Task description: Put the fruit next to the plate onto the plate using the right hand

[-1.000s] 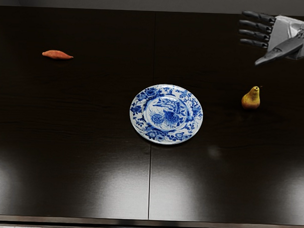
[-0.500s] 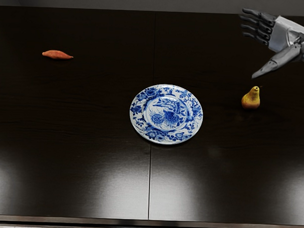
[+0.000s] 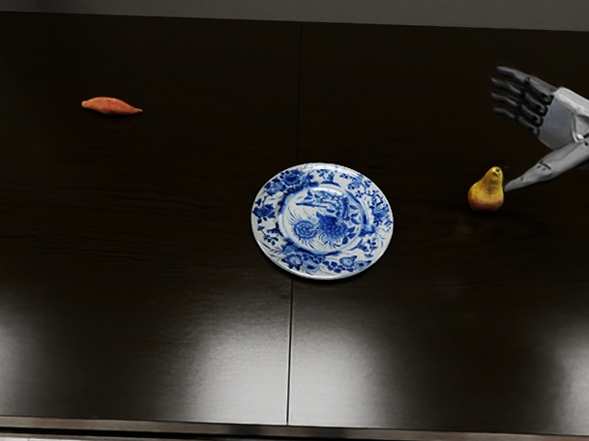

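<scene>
Right robot hand (image 3: 561, 121), fingers spread and empty, just beside the upright pear (image 3: 486, 190), right of the plate (image 3: 262, 215), on the dark surface (image 3: 128, 273)

Plate (image 3: 322, 221) at centre of table (image 3: 175, 323). Pear (image 3: 486, 190) to its right, apart. Sweet potato (image 3: 111, 106) far left.

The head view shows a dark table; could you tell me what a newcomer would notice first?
The blue-and-white plate stands out at the middle of the dark table. Right of it sits a yellow pear, with the open right hand close beside it at the right edge.
</scene>
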`<control>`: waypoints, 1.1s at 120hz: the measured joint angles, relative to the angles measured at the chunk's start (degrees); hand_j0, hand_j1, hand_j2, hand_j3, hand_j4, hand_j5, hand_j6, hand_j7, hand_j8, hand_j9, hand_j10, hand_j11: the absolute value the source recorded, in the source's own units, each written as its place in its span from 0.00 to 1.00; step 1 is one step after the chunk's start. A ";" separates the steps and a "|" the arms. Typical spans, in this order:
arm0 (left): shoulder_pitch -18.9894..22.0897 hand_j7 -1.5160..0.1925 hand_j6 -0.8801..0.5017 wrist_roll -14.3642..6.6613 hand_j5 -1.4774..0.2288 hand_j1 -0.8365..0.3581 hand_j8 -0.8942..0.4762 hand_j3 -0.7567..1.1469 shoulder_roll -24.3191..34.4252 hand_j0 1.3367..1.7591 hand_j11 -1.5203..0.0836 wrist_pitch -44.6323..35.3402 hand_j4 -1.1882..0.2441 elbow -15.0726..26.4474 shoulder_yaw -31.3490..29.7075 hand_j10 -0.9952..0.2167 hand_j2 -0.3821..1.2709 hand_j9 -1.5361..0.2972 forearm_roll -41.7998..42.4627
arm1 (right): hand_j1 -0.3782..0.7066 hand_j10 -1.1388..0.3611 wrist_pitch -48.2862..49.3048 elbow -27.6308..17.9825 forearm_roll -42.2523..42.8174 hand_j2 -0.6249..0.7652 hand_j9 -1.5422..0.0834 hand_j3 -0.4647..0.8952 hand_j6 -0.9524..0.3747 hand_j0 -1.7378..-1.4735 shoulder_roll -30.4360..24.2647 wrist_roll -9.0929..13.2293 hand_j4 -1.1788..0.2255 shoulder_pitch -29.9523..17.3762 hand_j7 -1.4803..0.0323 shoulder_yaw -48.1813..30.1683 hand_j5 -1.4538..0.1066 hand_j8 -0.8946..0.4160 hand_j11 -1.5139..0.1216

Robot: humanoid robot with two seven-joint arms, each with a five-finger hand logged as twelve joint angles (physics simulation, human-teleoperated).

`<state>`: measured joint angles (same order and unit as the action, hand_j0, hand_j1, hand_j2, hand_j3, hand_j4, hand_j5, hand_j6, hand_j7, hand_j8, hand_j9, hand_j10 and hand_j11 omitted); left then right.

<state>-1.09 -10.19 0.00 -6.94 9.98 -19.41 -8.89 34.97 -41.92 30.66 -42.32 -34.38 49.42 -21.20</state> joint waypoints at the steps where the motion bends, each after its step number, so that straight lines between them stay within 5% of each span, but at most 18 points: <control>1: 0.02 0.89 0.64 0.00 0.87 0.99 0.65 0.40 0.00 0.76 0.95 0.00 0.83 0.00 0.00 0.82 0.23 0.84 0.00 | 0.07 0.73 0.00 0.28 0.03 0.45 0.92 0.34 0.69 0.30 0.18 -0.05 0.81 -0.13 0.95 0.00 0.90 0.65 0.90; 26: 0.04 0.89 0.64 -0.01 0.87 0.99 0.65 0.40 0.00 0.76 0.95 0.00 0.83 -0.01 0.00 0.82 0.23 0.84 0.00 | 0.07 0.73 0.00 6.57 0.38 0.45 0.92 0.34 0.69 0.30 4.45 -0.54 0.81 -2.41 0.95 1.12 0.90 0.65 0.89; 132: 0.04 0.89 0.64 0.00 0.87 0.99 0.65 0.40 0.00 0.76 0.95 0.00 0.83 -0.01 0.00 0.82 0.23 0.84 0.00 | 0.09 0.72 0.01 17.51 -0.59 0.44 0.90 0.34 0.67 0.30 11.98 -0.62 0.80 -2.66 0.93 3.69 0.89 0.64 0.88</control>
<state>-1.05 -10.19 0.00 -6.94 9.98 -19.41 -8.88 34.98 -24.41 30.07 -30.34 -35.00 46.76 -17.51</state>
